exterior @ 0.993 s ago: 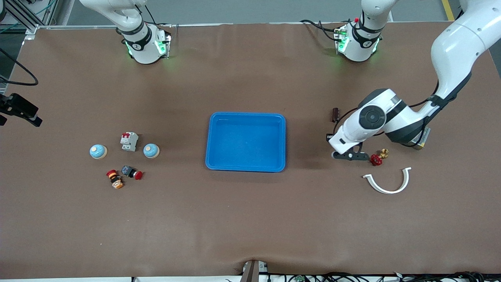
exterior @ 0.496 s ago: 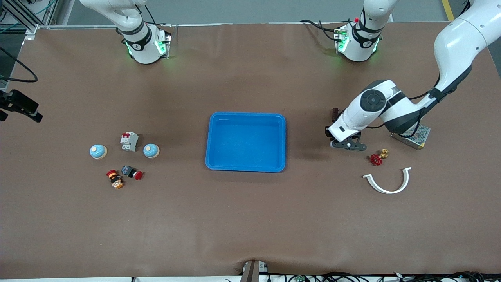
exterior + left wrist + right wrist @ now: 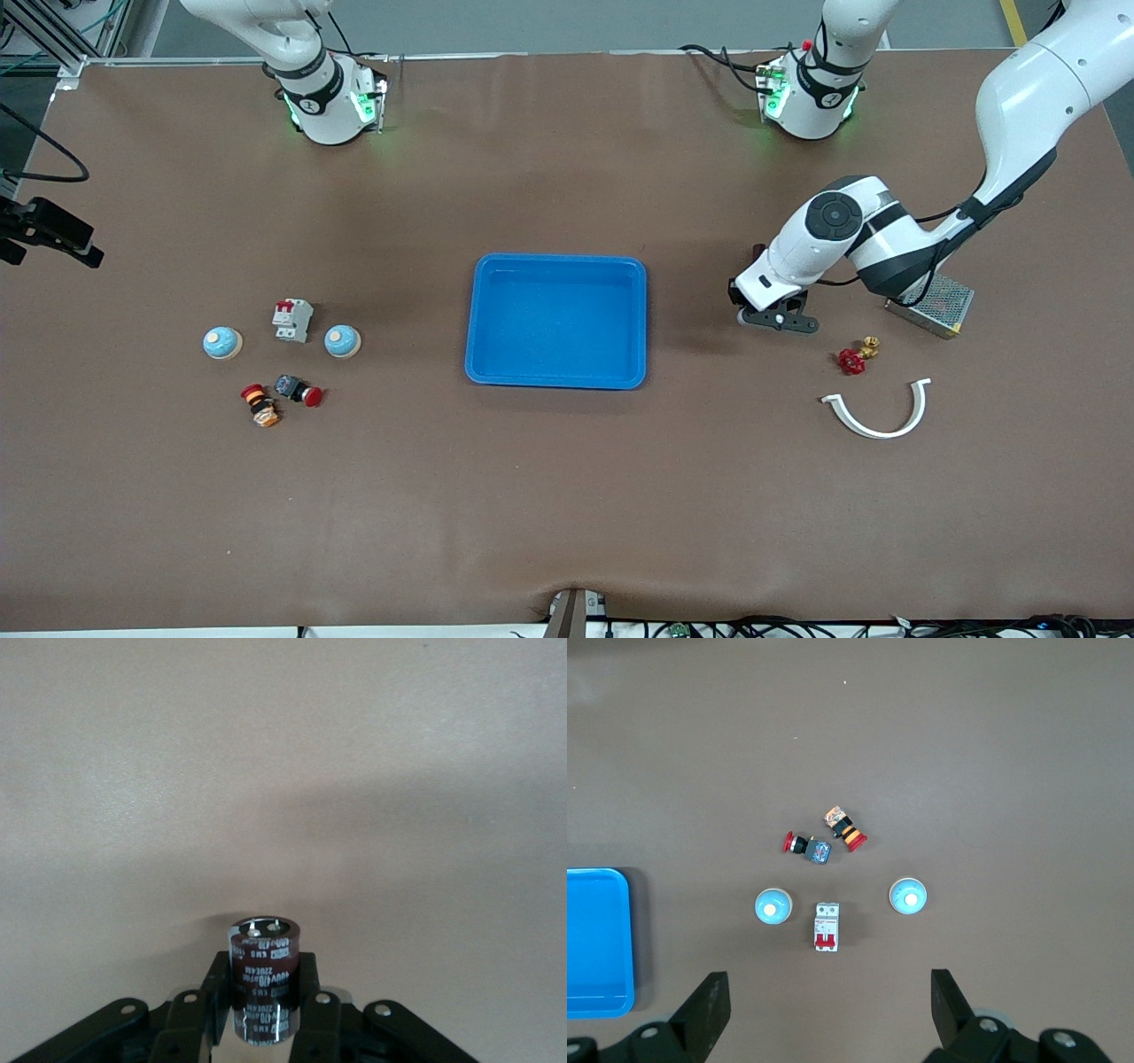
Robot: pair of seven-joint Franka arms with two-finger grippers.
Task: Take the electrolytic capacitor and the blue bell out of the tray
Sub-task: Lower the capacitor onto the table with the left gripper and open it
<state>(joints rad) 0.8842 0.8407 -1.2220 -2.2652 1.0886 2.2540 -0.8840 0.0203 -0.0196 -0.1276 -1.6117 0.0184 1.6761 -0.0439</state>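
Note:
My left gripper is shut on a dark brown capacitor, held on its side between both fingers, over bare table between the blue tray and a red valve. A second dark cylinder shows just past the left wrist. Two blue domed bells sit toward the right arm's end of the table. In the right wrist view the same bells appear far below. My right gripper hangs open and empty high above them.
A white circuit breaker stands between the bells, with two red push buttons nearer the camera. A red-handled brass valve, a white curved clip and a metal mesh box lie near the left gripper.
The left gripper, still shut on the capacitor, has drawn away from the red valve and slightly toward the tray. The bells have not moved.

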